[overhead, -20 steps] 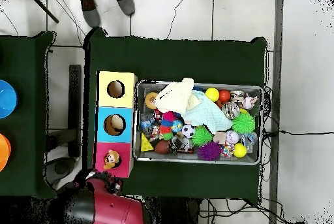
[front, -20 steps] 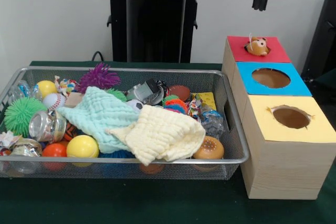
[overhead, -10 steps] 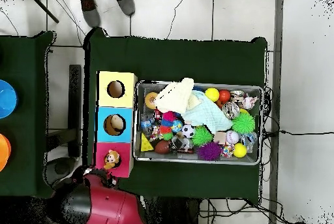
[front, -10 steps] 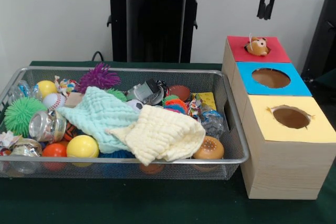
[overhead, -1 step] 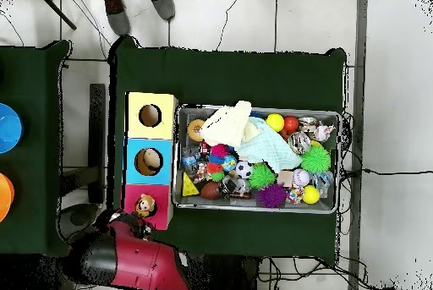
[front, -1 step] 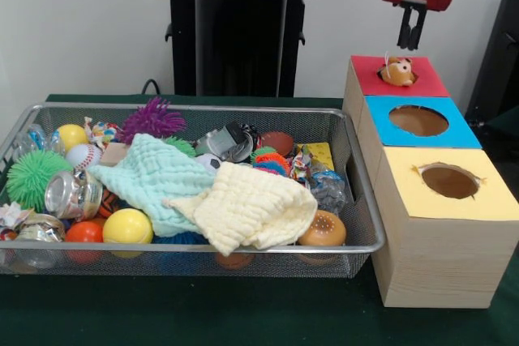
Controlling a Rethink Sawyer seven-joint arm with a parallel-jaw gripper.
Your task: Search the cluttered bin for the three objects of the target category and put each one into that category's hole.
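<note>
There's an orange toy animal (front, -1 step: 398, 71) sitting in the hole of the red box (front, -1 step: 430, 81), half sunk, its head poking above the lid, not dropped through! I'd say it has stuck there and wants a push. Right above it hangs the claw (front, -1 step: 409, 38), its two dark fingers close together, nearly touching, gripping nothing, well clear of the toy. Lined up like that, it looks ready to come down and prod.

Just beside the red box is the blue box (front, -1 step: 419, 121), its round hole showing empty, and beyond that the yellow box (front, -1 step: 448, 181), hole empty too.

On the table (front, -1 step: 186, 313), to the left of the boxes, stands the wire bin (front, -1 step: 362, 210), heaped high. A yellow cloth (front, -1 step: 250, 208) and a mint cloth (front, -1 step: 150, 176) sprawl over the pile, surely hiding things. A burger toy (front, -1 step: 323, 229) sits at the corner nearest the boxes, a purple spiky ball (front, -1 step: 151, 119) at the back.
</note>
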